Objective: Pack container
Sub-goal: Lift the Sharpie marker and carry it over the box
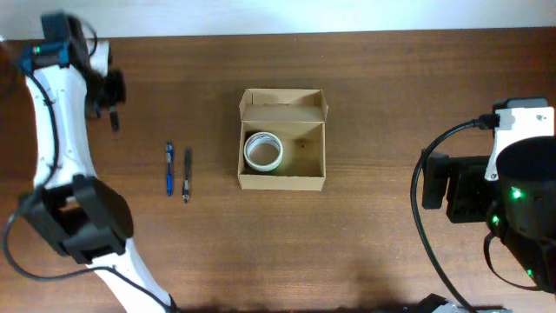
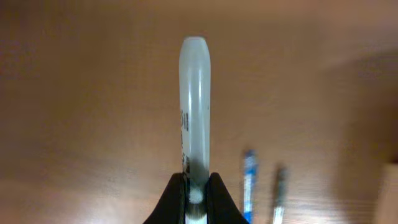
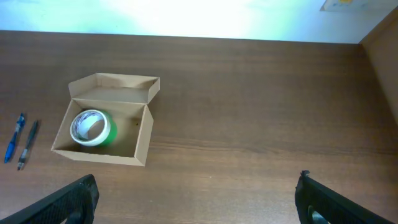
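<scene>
Two fingers of your left end effector (image 2: 197, 186) pinch a white marker (image 2: 195, 106) by its lower end, so it juts straight out, ready to carry. Your right end effector (image 3: 198, 202) hangs wide open, holding nothing. The box (image 1: 282, 182) sits mid-tabletop (image 1: 391, 104), flap up; the tape roll (image 1: 262, 150) on its left side leaves room. A blue pen (image 1: 169, 169) and a dark pen (image 1: 187, 174) lie left of it.

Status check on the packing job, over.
Left tool shut on marker. Right tool open, empty. Box open, tape roll inside. Blue pen, black pen on table, outside box; nothing above box.
</scene>
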